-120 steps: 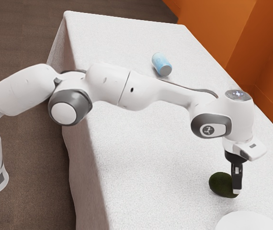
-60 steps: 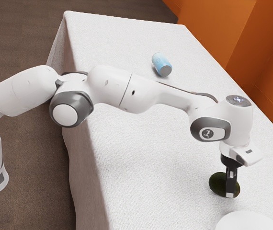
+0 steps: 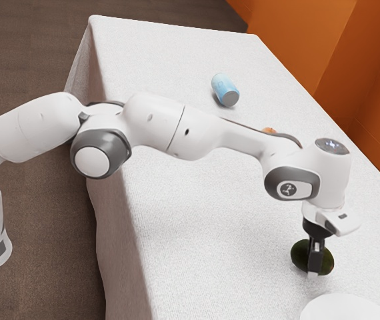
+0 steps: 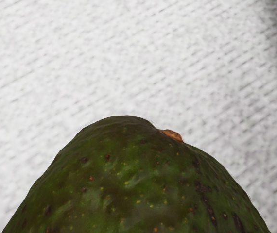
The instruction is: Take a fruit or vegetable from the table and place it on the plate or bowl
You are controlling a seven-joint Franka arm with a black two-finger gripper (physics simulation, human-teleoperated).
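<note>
While wrist view shows avocado [image 4: 138, 184] stem nub | exterior: plate [image 3: 347, 310], blue can [image 3: 225, 89]

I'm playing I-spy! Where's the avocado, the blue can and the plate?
avocado [image 4: 138, 184], wrist view, middle of its green skin.
blue can [image 3: 222, 86], exterior view, its side.
plate [image 3: 343, 308], exterior view, bare white top.

On the table
Avocado [image 3: 300, 254] lies on the table [image 3: 177, 200] under the gripper [image 3: 314, 264], near the plate [image 3: 347, 309]; can [image 3: 225, 89] well apart.
</note>
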